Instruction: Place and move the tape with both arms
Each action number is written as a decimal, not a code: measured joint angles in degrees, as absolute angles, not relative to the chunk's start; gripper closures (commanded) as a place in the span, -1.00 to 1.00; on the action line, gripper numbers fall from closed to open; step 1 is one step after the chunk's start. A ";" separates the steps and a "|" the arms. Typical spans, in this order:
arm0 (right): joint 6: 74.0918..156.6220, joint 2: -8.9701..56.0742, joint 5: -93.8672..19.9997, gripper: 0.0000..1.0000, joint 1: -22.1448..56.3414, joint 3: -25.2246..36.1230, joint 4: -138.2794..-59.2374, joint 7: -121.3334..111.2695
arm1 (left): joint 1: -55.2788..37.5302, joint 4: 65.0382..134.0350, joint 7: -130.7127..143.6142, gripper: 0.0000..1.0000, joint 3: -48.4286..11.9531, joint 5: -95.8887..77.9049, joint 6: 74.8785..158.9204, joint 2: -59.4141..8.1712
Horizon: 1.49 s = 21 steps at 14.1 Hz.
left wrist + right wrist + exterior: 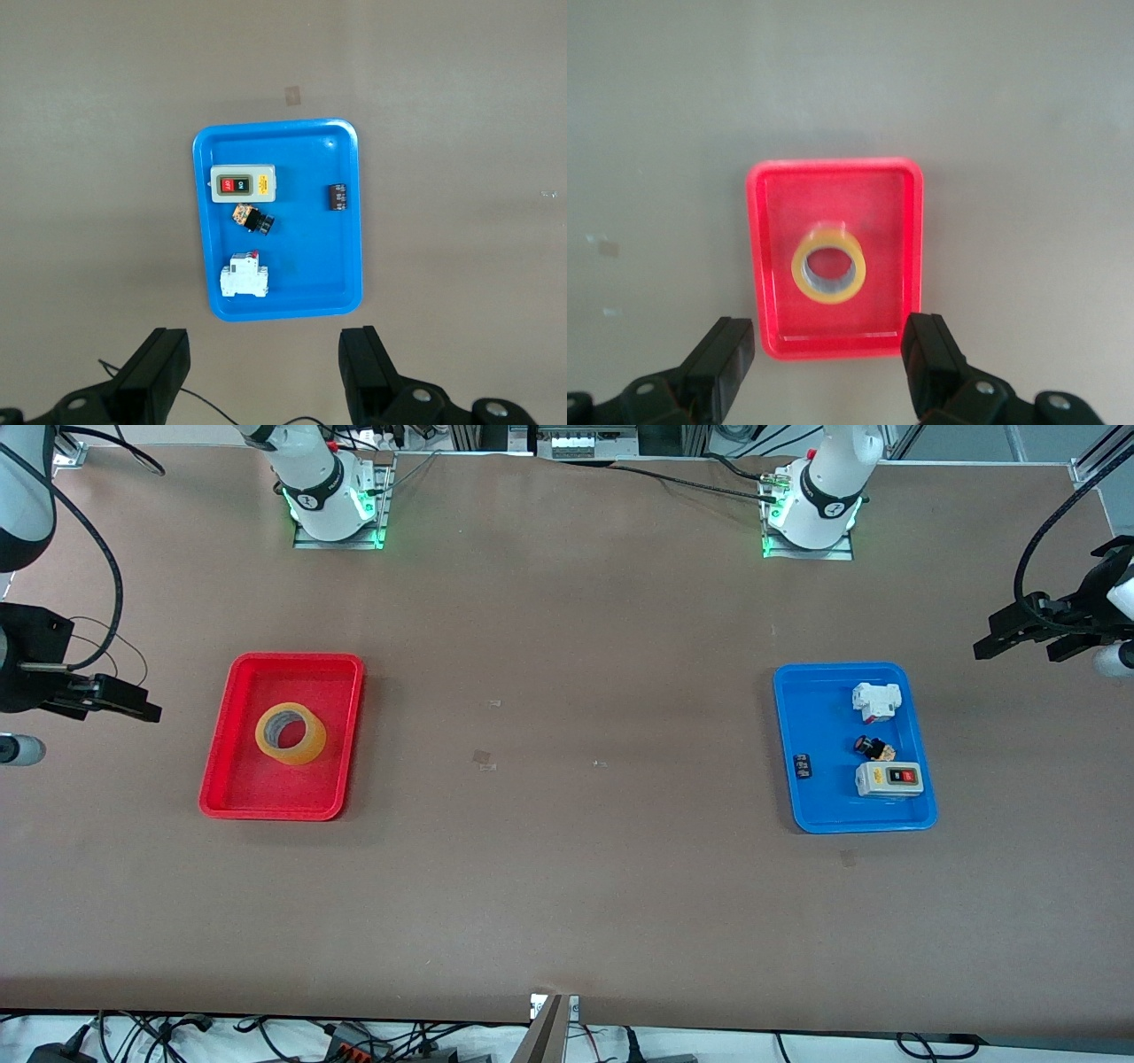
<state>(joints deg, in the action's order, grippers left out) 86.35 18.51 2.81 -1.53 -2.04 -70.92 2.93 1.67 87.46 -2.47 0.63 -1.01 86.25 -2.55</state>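
The tape [291, 733], a yellowish-tan ring, lies in the red tray [266, 811] toward the right arm's end of the table. It also shows in the right wrist view [828, 270], in the middle of the red tray [762, 266]. My right gripper [142, 707] is open and empty, up over the table at the right arm's end, apart from the red tray; its own view [828, 363] shows the fingers wide apart. My left gripper [985, 646] is open and empty over the table's left-arm end; its own view [266, 363] shows the same.
A blue tray [797, 717] toward the left arm's end holds a grey switch box [889, 779], a white breaker [875, 700], a black push button [875, 747] and a small black part [803, 766]. The left wrist view shows this tray [350, 266] too.
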 measured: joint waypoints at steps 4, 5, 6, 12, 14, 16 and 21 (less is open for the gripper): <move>90.07 18.50 1.52 -1.00 -1.27 -1.42 -70.60 2.89 | 1.67 87.47 -2.47 -1.00 0.63 -1.01 86.25 -2.58; 89.73 18.33 1.21 -1.00 -1.62 -1.11 -70.64 2.58 | 1.67 87.47 -2.47 -1.00 0.63 -1.01 86.25 -2.59; 89.05 17.98 1.15 -1.00 -1.94 -0.92 -71.00 2.18 | 1.67 87.47 -2.47 -1.00 0.62 -1.01 86.25 -2.59; 93.82 8.47 0.98 -1.00 -2.09 -0.85 -86.66 -1.60 | 1.67 87.76 -2.47 -1.00 0.60 -1.01 86.25 -2.65; 95.29 4.74 0.95 -1.00 -2.09 -0.85 -92.53 -2.25 | 1.67 87.97 -2.47 -1.00 0.60 -1.01 86.25 -2.65; 96.40 2.08 0.95 -1.00 -2.05 -0.86 -96.25 -2.46 | 1.67 88.09 -2.47 -1.00 0.60 -1.01 86.25 -2.65; 98.20 -1.18 0.55 -1.00 -2.08 -0.80 -99.59 -2.48 | 1.67 88.27 -2.47 -1.00 0.57 -1.01 86.25 -2.73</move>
